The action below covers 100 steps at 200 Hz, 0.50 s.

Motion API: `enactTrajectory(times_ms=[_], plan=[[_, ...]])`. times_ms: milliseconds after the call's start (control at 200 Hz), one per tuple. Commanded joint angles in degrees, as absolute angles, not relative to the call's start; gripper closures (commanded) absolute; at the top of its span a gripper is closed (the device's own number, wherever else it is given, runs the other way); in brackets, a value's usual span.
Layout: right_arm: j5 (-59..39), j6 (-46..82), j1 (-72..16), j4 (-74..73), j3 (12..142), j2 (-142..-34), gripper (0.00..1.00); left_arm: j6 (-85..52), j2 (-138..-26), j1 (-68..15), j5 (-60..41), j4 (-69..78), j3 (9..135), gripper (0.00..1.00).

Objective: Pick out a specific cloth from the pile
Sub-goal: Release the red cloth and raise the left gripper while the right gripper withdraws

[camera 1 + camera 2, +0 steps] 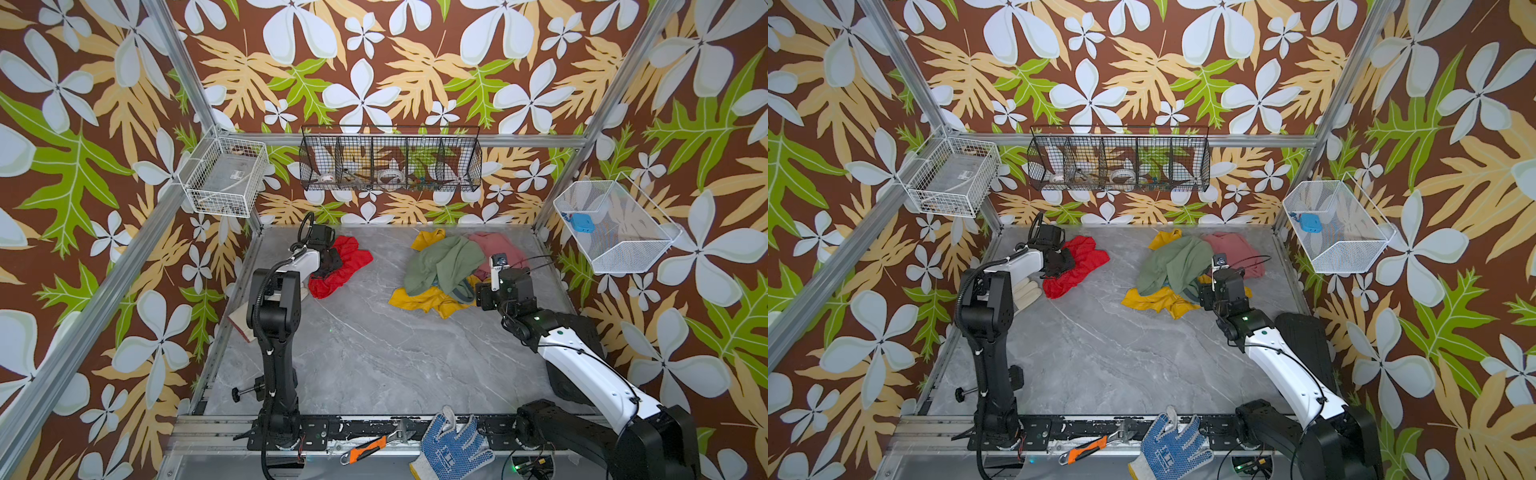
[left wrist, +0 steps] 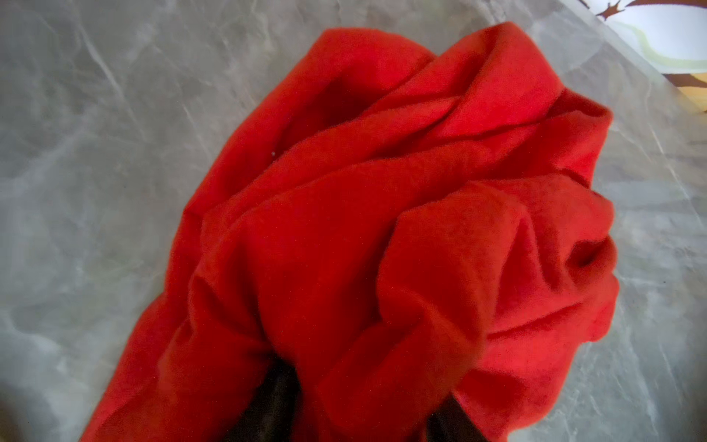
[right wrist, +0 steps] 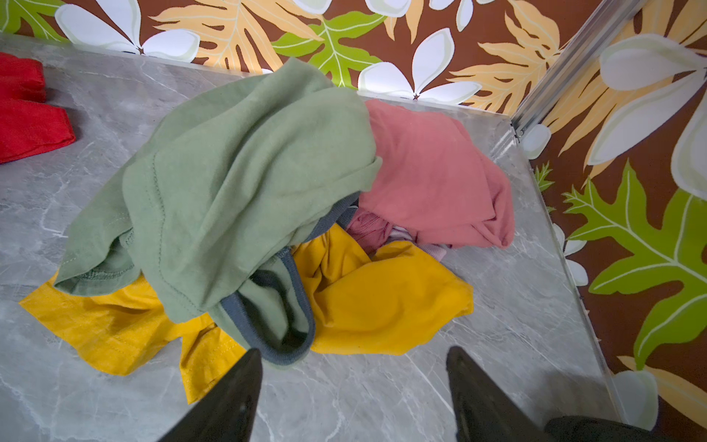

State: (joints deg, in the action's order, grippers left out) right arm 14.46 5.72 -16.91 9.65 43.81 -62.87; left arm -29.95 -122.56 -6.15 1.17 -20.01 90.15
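Grey marble-look tabletop [image 1: 374, 353], floral wallpaper walls [image 1: 374, 62]; logo on the dotted work glove [image 1: 453, 444] too small to read. Left gripper [image 2: 367, 386] fingers partly apart, red cloth [image 1: 349, 266] bunched over and between them, grip can't be told; it lies back-left on the table, well apart from the pile [image 1: 444, 266] at back-right. Right gripper [image 3: 354, 350] fingers wide, empty, just short of the pile's yellow edge.

Mostly buried under red cloth [image 2: 382, 229] folds: left claw [image 2: 367, 382] fingers, grip unclear; mustard cloth [image 3: 382, 298] partly under green cloth [image 3: 229, 172]; black basket [image 1: 459, 162] contents indistinct.
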Motion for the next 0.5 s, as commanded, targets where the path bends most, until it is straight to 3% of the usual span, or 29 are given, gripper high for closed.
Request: enactTrajectory(times_ms=[0,60,160,320,375,496], plan=[[14.34,3.97,-16.71,6.89,43.26,-61.85,0.23,-30.99,-120.44,-6.32,0.62,-19.89,88.68,0.42],[14.31,3.23,-16.46,6.1,42.64,-61.07,0.22,-31.42,-118.72,-6.41,1.04,-19.26,87.18,0.36],[13.52,2.72,-15.27,4.53,41.4,-59.58,0.2,-32.89,-114.84,-7.05,3.37,-18.42,84.37,0.15],[10.12,2.8,-12.71,2.97,39.28,-57.01,0.2,-33.92,-108.78,-8.64,5.41,-16.3,80.05,0.08],[9.78,2.68,-12.44,2.7,38.6,-56.31,0.19,-34.19,-107.36,-9.21,6.01,-16.29,79.3,0.0],[9.33,2.49,-12.22,2.01,37.34,-55.09,0.19,-34.83,-104.21,-10.55,8.01,-15.65,76.95,0.0]])
